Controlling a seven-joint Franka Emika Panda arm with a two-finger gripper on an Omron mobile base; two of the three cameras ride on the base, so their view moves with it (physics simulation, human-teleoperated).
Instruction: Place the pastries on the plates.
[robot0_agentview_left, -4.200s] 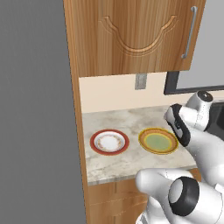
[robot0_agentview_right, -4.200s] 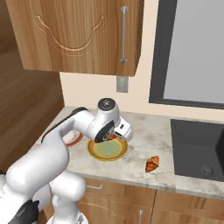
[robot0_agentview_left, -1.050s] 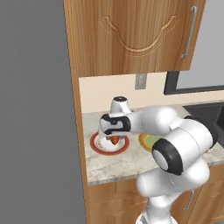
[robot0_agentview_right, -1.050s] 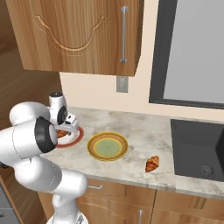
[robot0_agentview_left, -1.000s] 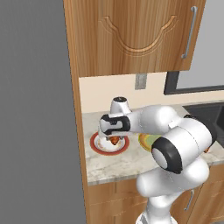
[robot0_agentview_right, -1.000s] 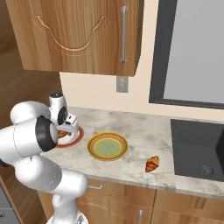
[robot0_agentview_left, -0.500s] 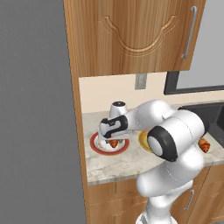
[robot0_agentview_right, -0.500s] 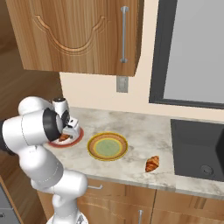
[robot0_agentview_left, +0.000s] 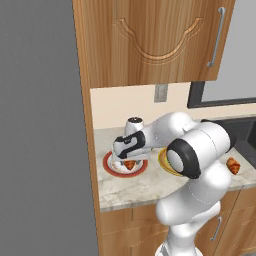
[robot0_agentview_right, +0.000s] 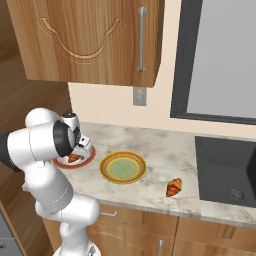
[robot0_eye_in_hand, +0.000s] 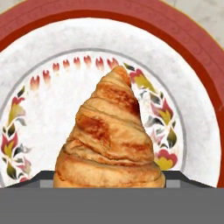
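A simulated kitchen corner: a marble-patterned counter (robot0_agentview_left: 135, 187) runs beneath a wooden wall cabinet (robot0_agentview_left: 150, 40), with a dark sink (robot0_agentview_right: 225, 170) at its right end and a small wall outlet (robot0_agentview_left: 161, 92) on the cream backsplash.

The white arm reaches down and to the left, so that its gripper (robot0_agentview_left: 126, 162) sits low over the red-rimmed plate (robot0_agentview_left: 111, 169) near the counter's left end. A golden-brown croissant (robot0_agentview_left: 130, 164) is at the gripper, over the plate's white patterned centre. From the right base camera the same croissant (robot0_agentview_right: 74, 158) shows just under the hand, above the red plate (robot0_agentview_right: 88, 159).

The hand camera looks straight down at this croissant (robot0_eye_in_hand: 110, 138) — a ridged, tapering pastry with its narrow end pointing to the top of the picture, and the plate's floral ring and red rim (robot0_eye_in_hand: 188, 39) behind it. The fingertips are hidden by the pastry and the hand, so one cannot tell how the jaws stand, or whether the croissant rests on the plate or is held just above it.

The second plate, yellow-orange-rimmed plate (robot0_agentview_right: 123, 167) with a green centre, lies just to the right of the red one. The second croissant (robot0_agentview_right: 174, 187) lies on the bare counter — well right of both plates, near the sink's edge.
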